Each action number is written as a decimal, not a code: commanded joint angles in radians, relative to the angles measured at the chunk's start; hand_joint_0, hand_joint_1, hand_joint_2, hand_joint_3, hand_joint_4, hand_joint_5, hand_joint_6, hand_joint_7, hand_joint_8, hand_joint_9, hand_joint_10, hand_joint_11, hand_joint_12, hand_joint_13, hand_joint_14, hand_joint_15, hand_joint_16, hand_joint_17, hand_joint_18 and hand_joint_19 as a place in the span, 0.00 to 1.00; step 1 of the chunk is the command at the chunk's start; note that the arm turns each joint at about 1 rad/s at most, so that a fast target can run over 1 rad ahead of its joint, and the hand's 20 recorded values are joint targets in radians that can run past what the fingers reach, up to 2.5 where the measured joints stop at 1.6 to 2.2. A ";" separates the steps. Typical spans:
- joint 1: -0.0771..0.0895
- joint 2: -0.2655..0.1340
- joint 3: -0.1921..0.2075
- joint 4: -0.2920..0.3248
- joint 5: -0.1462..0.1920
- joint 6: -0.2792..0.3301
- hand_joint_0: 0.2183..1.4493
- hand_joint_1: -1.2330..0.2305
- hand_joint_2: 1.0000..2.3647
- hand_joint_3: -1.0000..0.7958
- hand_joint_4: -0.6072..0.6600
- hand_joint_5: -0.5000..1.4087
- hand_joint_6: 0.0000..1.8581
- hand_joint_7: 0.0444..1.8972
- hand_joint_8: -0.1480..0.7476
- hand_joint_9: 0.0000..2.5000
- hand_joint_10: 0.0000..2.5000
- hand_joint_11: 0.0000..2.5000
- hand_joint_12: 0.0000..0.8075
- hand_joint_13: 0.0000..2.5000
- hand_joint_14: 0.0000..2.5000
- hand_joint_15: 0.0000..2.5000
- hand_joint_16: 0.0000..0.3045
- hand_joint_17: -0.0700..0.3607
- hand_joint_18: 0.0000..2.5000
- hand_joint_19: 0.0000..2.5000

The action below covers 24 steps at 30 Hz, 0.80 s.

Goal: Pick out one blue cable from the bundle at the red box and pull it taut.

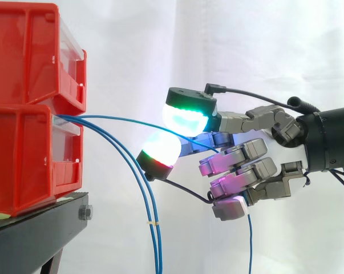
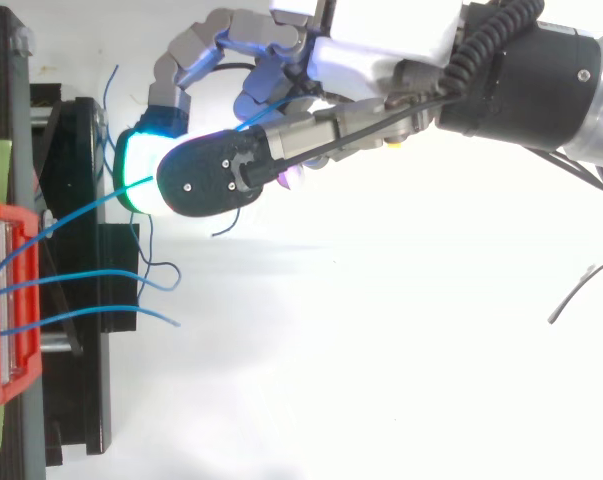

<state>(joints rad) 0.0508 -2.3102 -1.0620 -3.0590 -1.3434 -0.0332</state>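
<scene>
Two red bins [image 1: 29, 114] are stacked at the left on a black stand [image 1: 40, 220]. Several thin blue cables come out of the lower bin [image 2: 1, 300]. One blue cable [image 1: 126, 123] runs almost straight from the bin's front into my hand [image 1: 240, 165], between a green-glowing pad [image 1: 186, 117] and a white-and-red pad [image 1: 160, 149]. Its loose tail [image 1: 250, 240] hangs below the curled fingers. From above, that cable [image 2: 81, 212] slants up from the bin to the hand [image 2: 381, 45]. My hand is shut on it, a hand's width right of the bins.
Two other blue cables [image 1: 153, 221] droop from the same bin and hang together, tied with a small white band. In the top view they reach out past the right edge of the stand. A white curtain is behind.
</scene>
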 commanded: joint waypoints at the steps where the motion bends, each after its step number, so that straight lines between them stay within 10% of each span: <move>1: 0.000 0.000 0.000 0.000 0.000 0.001 0.34 0.39 0.01 0.37 0.44 0.17 0.52 0.39 0.36 0.45 0.82 0.41 0.34 0.45 0.75 0.44 0.16 0.41 0.40 0.49; 24: 0.000 0.000 -0.001 -0.001 -0.005 0.003 0.39 0.33 0.02 0.46 0.35 0.18 0.53 0.53 0.36 0.45 0.79 0.42 0.33 0.45 0.70 0.46 0.15 0.41 0.39 0.47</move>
<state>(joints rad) 0.0506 -2.3102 -1.0624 -3.0590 -1.3457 -0.0313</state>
